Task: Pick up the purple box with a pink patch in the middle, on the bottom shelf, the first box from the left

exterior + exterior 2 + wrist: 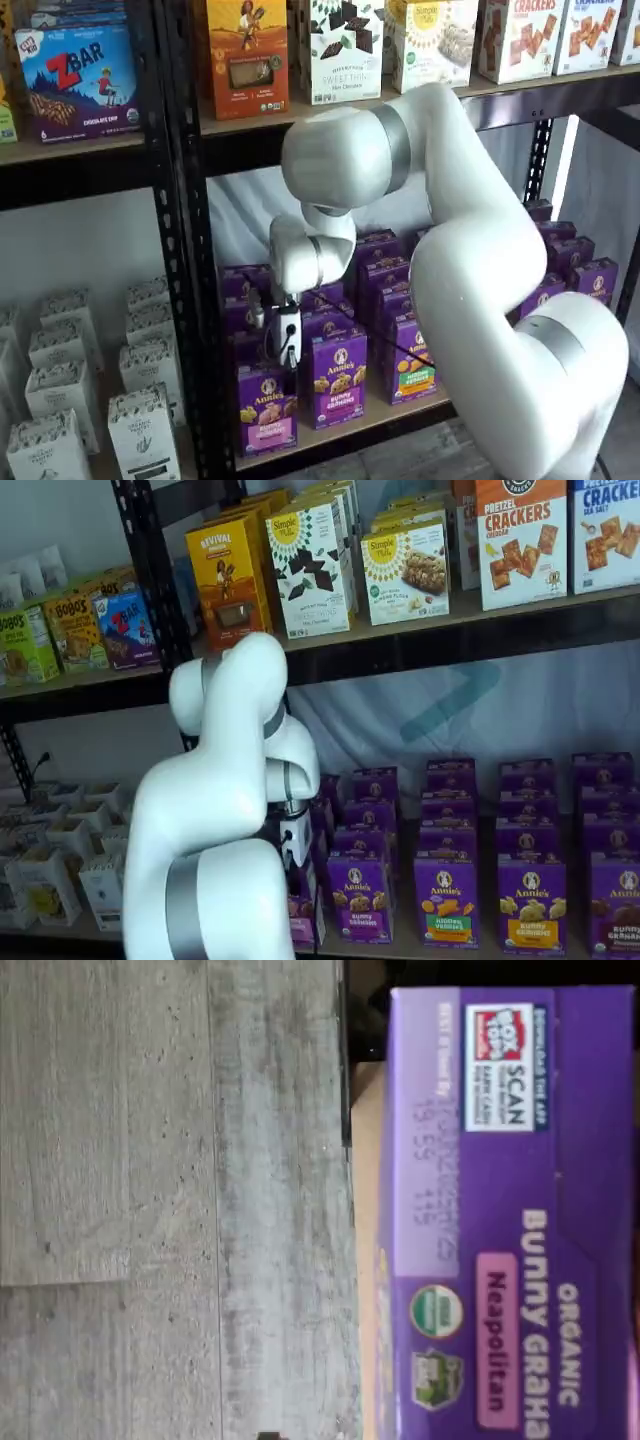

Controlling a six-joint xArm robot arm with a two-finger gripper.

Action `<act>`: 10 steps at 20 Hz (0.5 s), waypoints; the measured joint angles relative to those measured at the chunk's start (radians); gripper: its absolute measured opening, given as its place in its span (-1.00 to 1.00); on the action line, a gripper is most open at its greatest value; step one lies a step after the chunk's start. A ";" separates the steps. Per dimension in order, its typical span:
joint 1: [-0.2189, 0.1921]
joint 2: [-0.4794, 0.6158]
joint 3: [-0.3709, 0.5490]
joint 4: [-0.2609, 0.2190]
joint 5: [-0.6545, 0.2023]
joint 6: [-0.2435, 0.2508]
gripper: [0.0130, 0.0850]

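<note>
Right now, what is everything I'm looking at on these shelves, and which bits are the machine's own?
purple box: one, purple with pink band, front left of the bottom shelf, under the gripper.
Other Annie's boxes: many, purple, rows on the bottom shelf.
Snack and cracker boxes: several, orange, white, yellow, upper shelf.
White cartons: several, low in the neighbouring bay.
Floor: grey planks, wrist view.
Arm: one, white.
gripper: one, white body; its fingers are not clear.

An orange Revival box (pixel 247 55) stands at upper centre in a shelf view, a blue ZBar box (pixel 78 80) at upper left, white cartons (pixel 60 400) lower left.
</note>
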 joint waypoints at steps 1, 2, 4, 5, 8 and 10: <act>0.001 0.005 -0.003 -0.001 0.000 0.002 1.00; 0.003 0.011 -0.007 -0.001 0.000 0.003 1.00; 0.005 0.019 -0.013 0.000 -0.001 0.004 1.00; 0.005 0.023 -0.016 0.000 -0.001 0.005 1.00; 0.008 0.033 -0.026 0.005 0.003 0.003 1.00; 0.009 0.038 -0.032 0.008 0.008 0.002 1.00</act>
